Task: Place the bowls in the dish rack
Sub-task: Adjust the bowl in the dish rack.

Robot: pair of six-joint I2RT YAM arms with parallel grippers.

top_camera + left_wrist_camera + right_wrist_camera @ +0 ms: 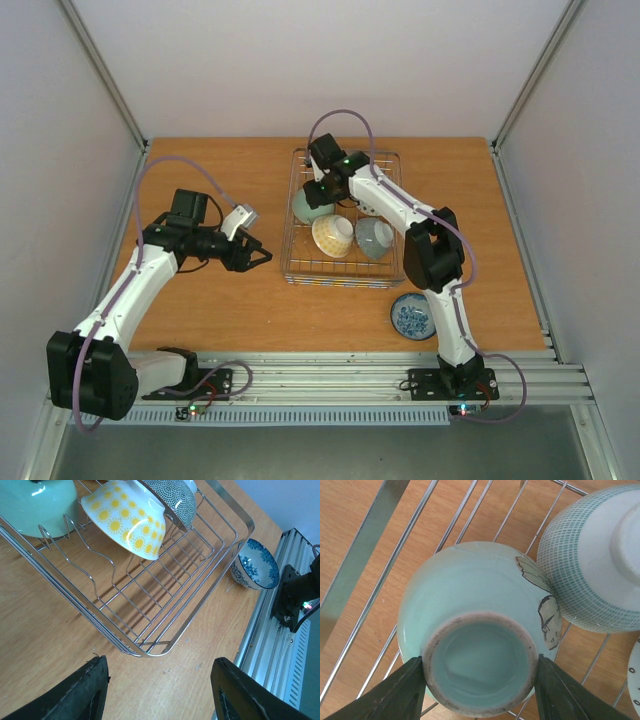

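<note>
The wire dish rack [340,282] stands mid-table. My right gripper [318,195] is inside its far left part, shut on the foot ring of the celadon green bowl [306,208]. In the right wrist view the bowl [475,595] is turned foot up between my fingers [400,690], touching a green-checked white bowl [590,565]. A yellow-patterned bowl [333,236] and a dark-dotted bowl [374,238] lean in the rack. A blue-patterned bowl [411,316] sits upright on the table by the rack's near right corner. My left gripper [262,256] is open and empty, left of the rack.
The left wrist view shows the rack's near corner [200,605], the yellow bowl [125,517], the dotted bowl [175,497] and the blue bowl [256,564] beside the metal rail [270,645]. Walls enclose the wooden table [200,310].
</note>
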